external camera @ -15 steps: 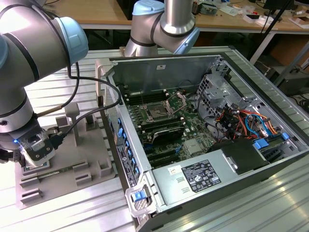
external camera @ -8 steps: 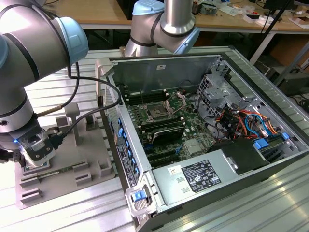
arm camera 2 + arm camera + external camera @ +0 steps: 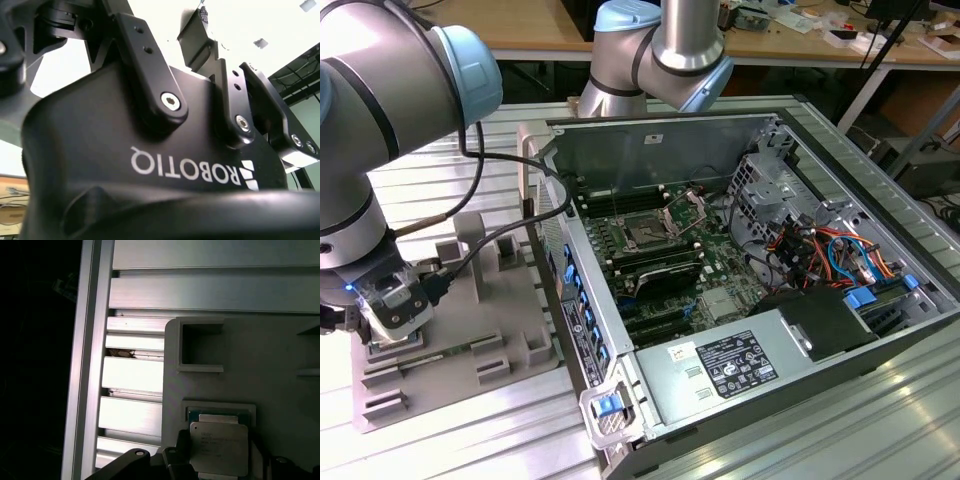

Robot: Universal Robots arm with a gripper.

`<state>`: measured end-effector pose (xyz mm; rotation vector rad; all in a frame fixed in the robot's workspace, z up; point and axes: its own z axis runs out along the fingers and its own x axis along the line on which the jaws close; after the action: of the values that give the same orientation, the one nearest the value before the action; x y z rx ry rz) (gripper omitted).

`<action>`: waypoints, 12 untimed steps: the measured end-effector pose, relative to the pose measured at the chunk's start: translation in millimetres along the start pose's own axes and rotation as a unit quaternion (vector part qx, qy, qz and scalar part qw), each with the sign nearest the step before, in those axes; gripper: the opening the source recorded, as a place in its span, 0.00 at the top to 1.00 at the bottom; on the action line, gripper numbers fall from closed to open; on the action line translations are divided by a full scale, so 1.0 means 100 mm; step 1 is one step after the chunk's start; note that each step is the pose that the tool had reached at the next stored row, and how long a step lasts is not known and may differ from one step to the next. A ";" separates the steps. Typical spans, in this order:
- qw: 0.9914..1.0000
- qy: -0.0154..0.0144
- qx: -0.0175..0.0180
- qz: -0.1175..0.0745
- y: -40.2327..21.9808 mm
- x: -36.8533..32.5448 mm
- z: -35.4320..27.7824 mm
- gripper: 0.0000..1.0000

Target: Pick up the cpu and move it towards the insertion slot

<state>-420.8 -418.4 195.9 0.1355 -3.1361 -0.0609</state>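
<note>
I am at the pick-up end of the job. My gripper [image 3: 392, 322] hangs low over the grey plastic holder [image 3: 470, 330] at the exterior view's left, on the slatted metal table [image 3: 880, 420]. The cpu [image 3: 218, 418] sits in a square seat of that holder. In the first wrist view, its green edge shows just beyond its pale labelled metal top at my tip. Dark parts of my gripper flank the chip on either side. My jaws are clamped on the chip. I judge that the chip has not left its seat, so this is the grasping step and none of the carry is done. The insertion slot [image 3: 645, 236] is well apart from me, inside the open computer case [image 3: 650, 150] towards the exterior view's right. Its dark centre is bare and its metal bracket is swung up. In my judgement, the next move calls for an even hold on the chip's edges and a straight rise out of the seat. It also needs enough height to clear the near wall of the case.
</note>
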 end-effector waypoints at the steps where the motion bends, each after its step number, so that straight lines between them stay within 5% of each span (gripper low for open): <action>1: 1.000 0.000 0.000 0.000 0.000 0.000 -0.006 0.45; 12: 1.000 0.000 -0.001 0.000 0.007 0.000 -0.053 0.45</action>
<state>-420.8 -418.0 201.3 0.1352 -3.1363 -0.0636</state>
